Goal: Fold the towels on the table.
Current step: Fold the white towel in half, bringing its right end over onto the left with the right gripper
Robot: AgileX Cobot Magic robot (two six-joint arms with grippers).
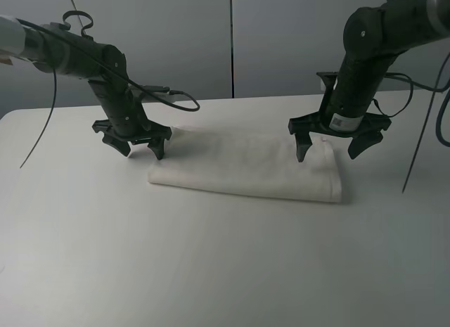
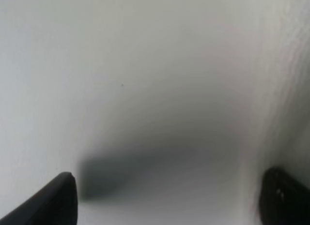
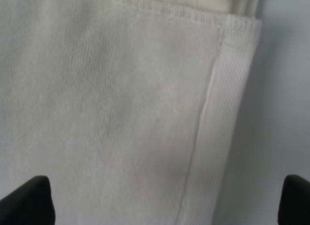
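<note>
The towel [image 1: 246, 171] lies lengthwise between the left pincer [image 1: 143, 150] and right pincer [image 1: 327, 152]; both gape, one at each end.

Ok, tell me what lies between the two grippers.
Only the towel, lying folded on the table, spans from the left gripper to the right gripper; the high view shows it.

A white towel [image 1: 253, 169] of soft, nubbly terry cloth, its border band [image 3: 213, 152] finely ribbed, lies on a smooth, matt white table [image 1: 211, 271].

Towel [image 1: 249, 167] on table [image 1: 211, 264], mid-rear
</note>
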